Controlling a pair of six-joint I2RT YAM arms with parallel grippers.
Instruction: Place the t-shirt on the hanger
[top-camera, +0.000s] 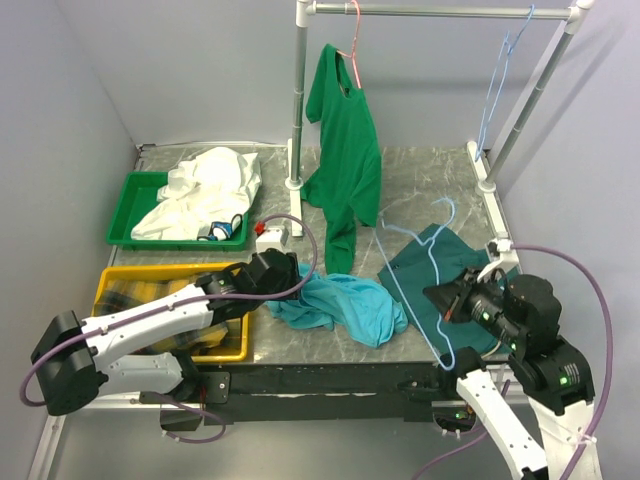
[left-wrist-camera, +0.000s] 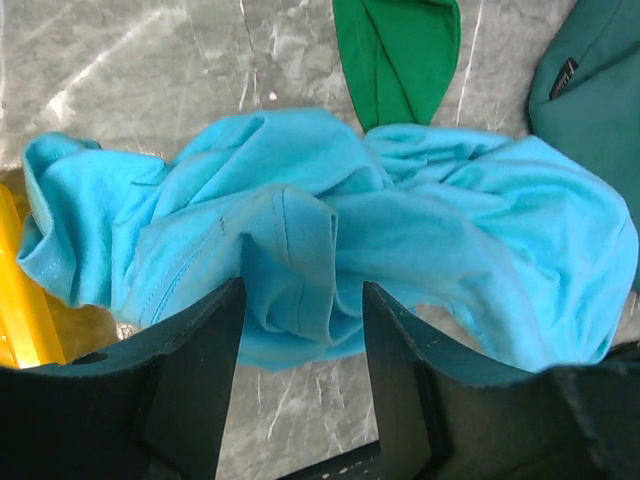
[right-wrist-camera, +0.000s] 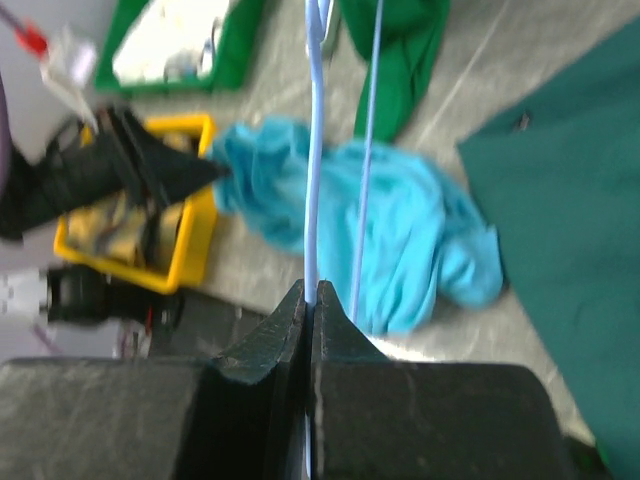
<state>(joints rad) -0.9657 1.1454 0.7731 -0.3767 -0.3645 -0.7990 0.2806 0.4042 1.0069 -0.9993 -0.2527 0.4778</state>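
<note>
While right jaws clamp the hanger (right-wrist-camera: 313, 180), left jaws stand open astride a t-shirt (left-wrist-camera: 430, 230) fold, perhaps touching.

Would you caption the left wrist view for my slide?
Left hand, open, straddling a fold of the crumpled turquoise t-shirt.

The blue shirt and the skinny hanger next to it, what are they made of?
The t-shirt looks like soft, matte knit cloth, maybe cotton: it crumples into loose folds and shows stitched hems. The hanger looks like thin wire with a smooth light-blue coating, probably metal underneath: it keeps a slim, stiff line.
</note>
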